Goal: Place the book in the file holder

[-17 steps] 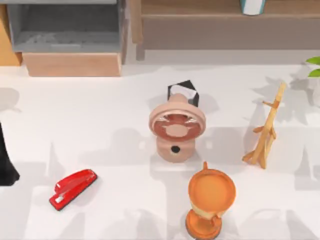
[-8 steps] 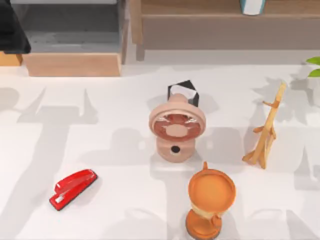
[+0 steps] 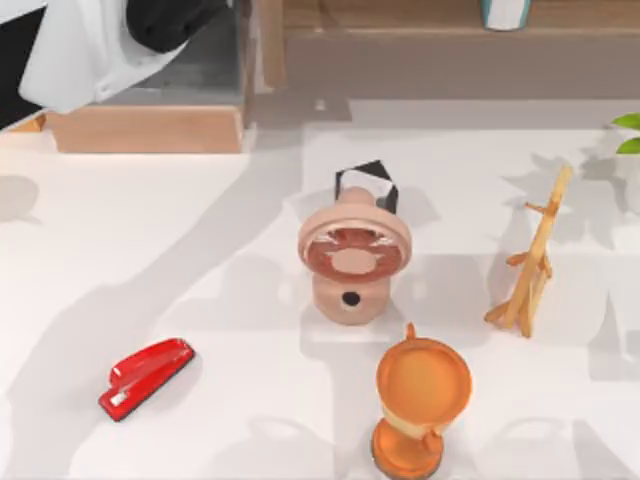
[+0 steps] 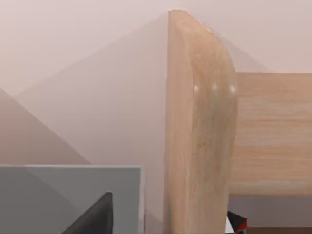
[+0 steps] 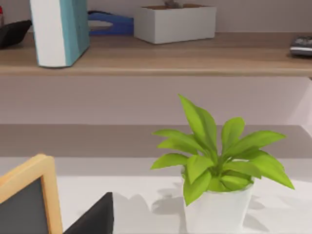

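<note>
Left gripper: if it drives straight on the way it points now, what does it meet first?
Probably the shelf's upright wooden end panel, dead ahead of the left gripper; the grey file holder sits close beside that line. Depth is unclear.

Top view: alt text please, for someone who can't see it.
My left arm reaches over the grey file holder at the table's top-left corner. On the white table stand a pink desk fan, an orange trophy, a red stapler and a wooden stand.
</note>
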